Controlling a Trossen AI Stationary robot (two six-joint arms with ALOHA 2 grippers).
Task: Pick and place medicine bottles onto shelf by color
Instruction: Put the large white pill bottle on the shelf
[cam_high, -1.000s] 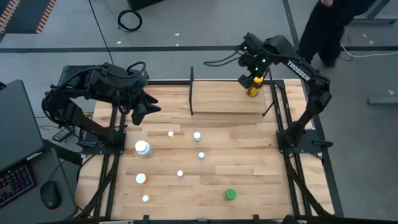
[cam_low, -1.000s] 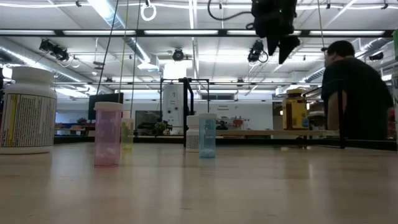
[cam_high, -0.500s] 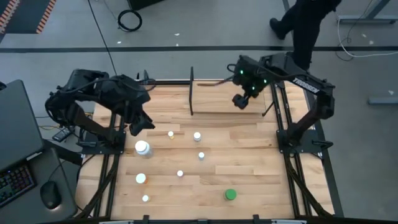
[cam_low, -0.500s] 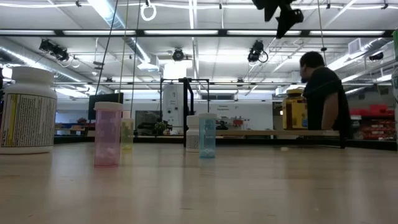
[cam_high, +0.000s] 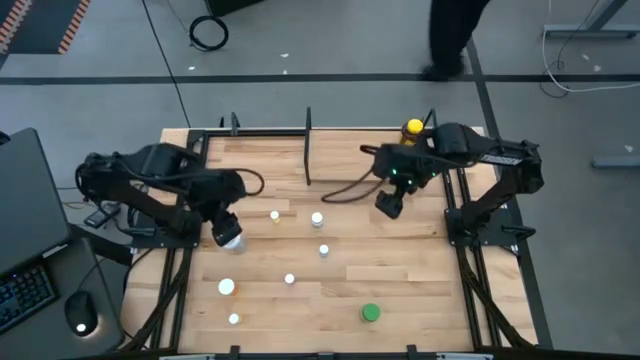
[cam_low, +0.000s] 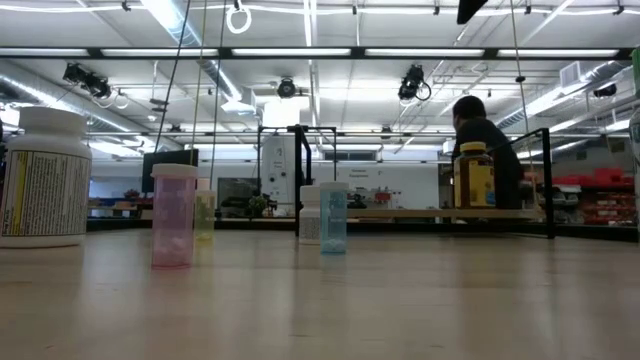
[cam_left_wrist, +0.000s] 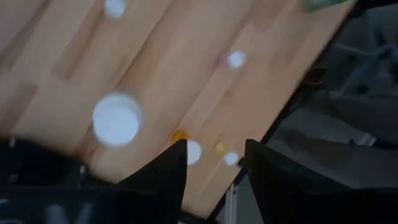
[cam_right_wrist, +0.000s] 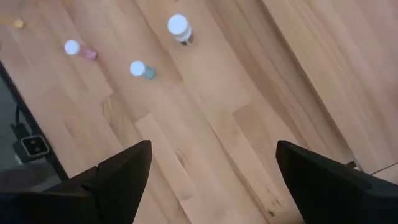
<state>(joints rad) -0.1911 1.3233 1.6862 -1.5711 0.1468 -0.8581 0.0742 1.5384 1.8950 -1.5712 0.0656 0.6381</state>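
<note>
At upper right, yellow bottle (cam_high: 412, 127) stands on the shelf (cam_high: 350, 168); right gripper (cam_high: 388, 204) wide, empty; left gripper (cam_high: 226, 226), fingers parted, above white bottle (cam_high: 230, 238), seemingly next.

The worktop (cam_high: 400, 260) is light jointed wood planks with a smooth, satin finish. The shelf (cam_low: 440, 213) is pale wood between thin black metal posts. The pink bottle (cam_low: 174, 215) and blue bottle (cam_low: 333, 218) are translucent plastic. The large white bottle (cam_low: 43, 178) carries a printed paper label.
</note>
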